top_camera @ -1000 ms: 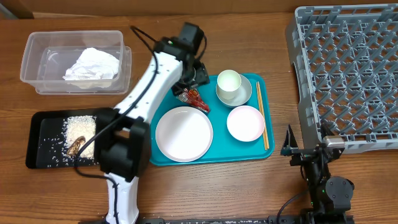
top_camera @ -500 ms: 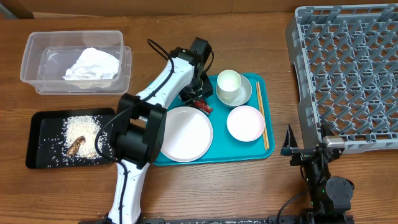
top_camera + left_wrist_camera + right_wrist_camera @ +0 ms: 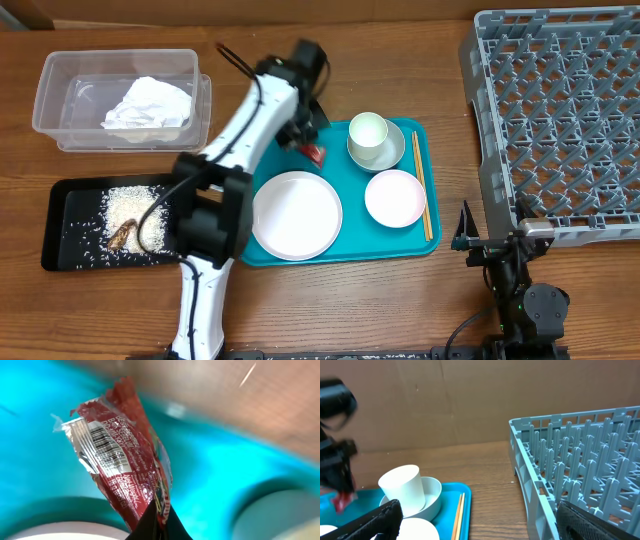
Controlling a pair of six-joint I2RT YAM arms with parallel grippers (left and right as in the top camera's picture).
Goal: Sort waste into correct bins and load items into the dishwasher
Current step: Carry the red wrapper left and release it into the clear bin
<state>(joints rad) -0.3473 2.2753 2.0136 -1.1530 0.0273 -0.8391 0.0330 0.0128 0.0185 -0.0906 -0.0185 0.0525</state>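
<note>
One red wrapper (image 3: 125, 470) hangs pinched in the left gripper (image 3: 157, 524)

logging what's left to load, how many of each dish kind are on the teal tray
white plate: 1
white bowl: 1
white cup: 1
saucer dish: 1
pair of chopsticks: 1
total: 5
</note>
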